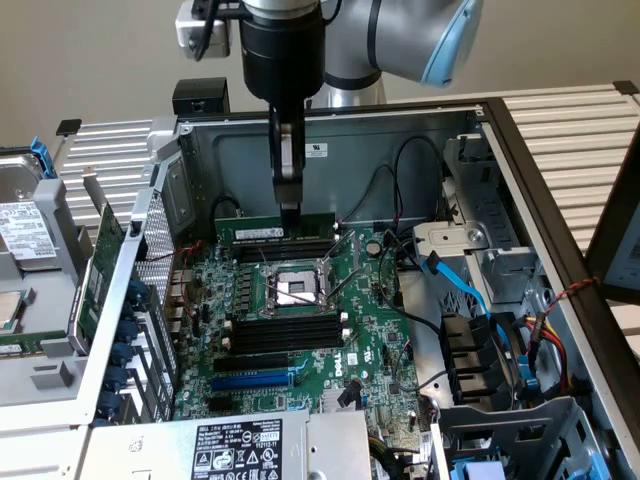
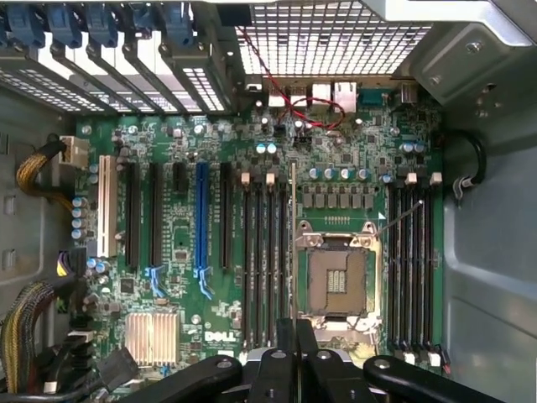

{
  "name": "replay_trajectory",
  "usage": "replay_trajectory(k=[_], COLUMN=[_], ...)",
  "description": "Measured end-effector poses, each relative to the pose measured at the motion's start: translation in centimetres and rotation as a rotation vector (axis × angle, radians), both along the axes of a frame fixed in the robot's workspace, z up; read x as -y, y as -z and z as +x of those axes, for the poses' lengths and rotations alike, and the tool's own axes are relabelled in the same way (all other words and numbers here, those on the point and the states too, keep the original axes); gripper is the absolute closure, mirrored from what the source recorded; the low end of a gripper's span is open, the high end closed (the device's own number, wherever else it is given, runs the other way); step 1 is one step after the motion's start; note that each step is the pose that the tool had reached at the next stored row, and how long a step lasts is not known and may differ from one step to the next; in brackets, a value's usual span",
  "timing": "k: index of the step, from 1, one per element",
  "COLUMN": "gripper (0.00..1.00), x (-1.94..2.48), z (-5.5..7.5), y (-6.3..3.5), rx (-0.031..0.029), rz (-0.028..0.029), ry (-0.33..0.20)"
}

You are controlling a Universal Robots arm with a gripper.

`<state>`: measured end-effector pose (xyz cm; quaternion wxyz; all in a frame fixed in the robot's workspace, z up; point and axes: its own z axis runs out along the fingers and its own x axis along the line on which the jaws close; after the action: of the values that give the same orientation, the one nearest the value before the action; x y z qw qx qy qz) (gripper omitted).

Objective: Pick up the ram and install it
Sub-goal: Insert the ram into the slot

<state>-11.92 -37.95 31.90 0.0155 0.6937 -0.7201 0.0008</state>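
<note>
My gripper [image 1: 289, 210] hangs down into the open computer case, shut on the ram [image 1: 270, 229]. The ram is a long thin green stick with a white label, held level and on edge above the motherboard [image 1: 375, 340]. In the exterior view it lies in front of the far black memory slots [image 1: 285, 250], high above the gap between the CPU socket [image 1: 290, 290] and the near memory slots. In the wrist view the ram [image 2: 293, 243] shows edge-on as a thin line between my fingers [image 2: 284, 357], running alongside the CPU socket [image 2: 337, 281] and parallel to the black memory slots [image 2: 264, 252]. It does not touch a slot.
A second bank of black memory slots [image 1: 280, 332] lies on the near side of the socket, with a blue expansion slot [image 1: 252, 380] beyond. Black and blue cables [image 1: 455, 285] crowd the exterior view's right. A green expansion card [image 1: 95, 285] stands outside the case wall on the left. The power supply [image 1: 235, 450] sits in front.
</note>
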Motion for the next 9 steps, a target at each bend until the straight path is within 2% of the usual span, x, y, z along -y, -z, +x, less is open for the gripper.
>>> replay_trajectory(k=[4, 9], gripper=[0.88, 0.88], x=[0.12, 0.62], z=[0.0, 0.0], y=[1.05, 1.97], rx=[0.0002, 0.002], rz=[0.0, 0.0], ry=[0.0, 0.0])
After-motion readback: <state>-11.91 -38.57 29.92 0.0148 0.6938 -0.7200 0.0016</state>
